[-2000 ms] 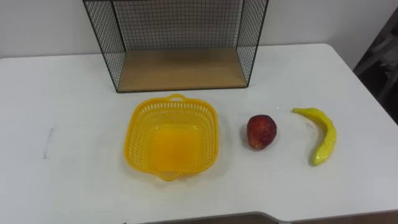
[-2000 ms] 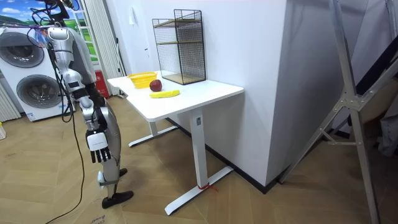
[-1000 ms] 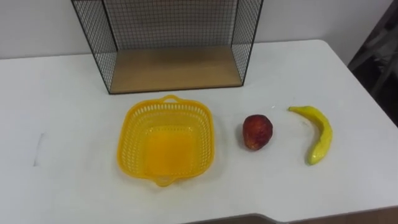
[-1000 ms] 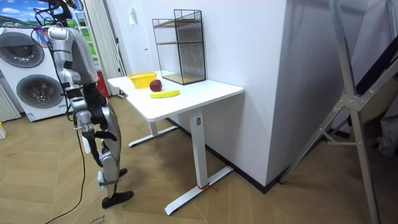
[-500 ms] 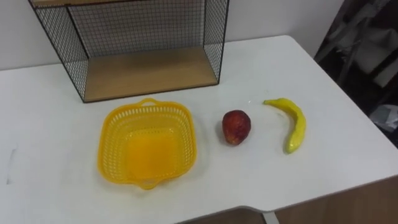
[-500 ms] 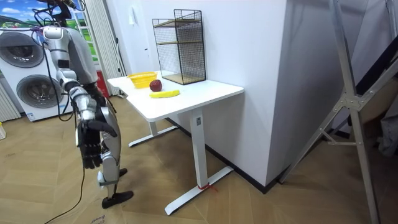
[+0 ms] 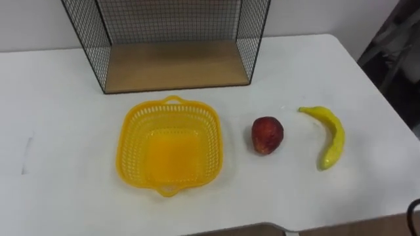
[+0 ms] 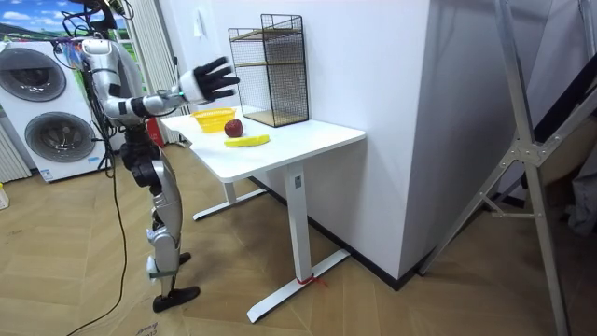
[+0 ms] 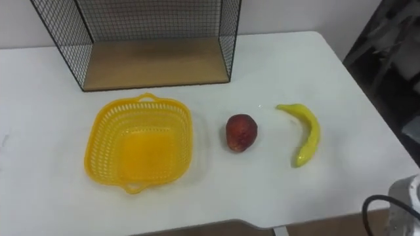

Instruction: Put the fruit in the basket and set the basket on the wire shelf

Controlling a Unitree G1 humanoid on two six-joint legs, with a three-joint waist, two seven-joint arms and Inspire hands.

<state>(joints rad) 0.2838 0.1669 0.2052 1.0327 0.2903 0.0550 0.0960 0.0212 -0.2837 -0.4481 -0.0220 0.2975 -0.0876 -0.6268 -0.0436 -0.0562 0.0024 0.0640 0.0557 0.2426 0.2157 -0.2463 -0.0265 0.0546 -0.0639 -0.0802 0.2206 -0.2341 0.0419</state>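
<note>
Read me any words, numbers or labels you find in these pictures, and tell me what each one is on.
No text can be read.
Basket, apple, banana, shelf, table: no print on any.
White slip left of the shelf in the room view: too small to read.
Washers: any print is too small to read.
</note>
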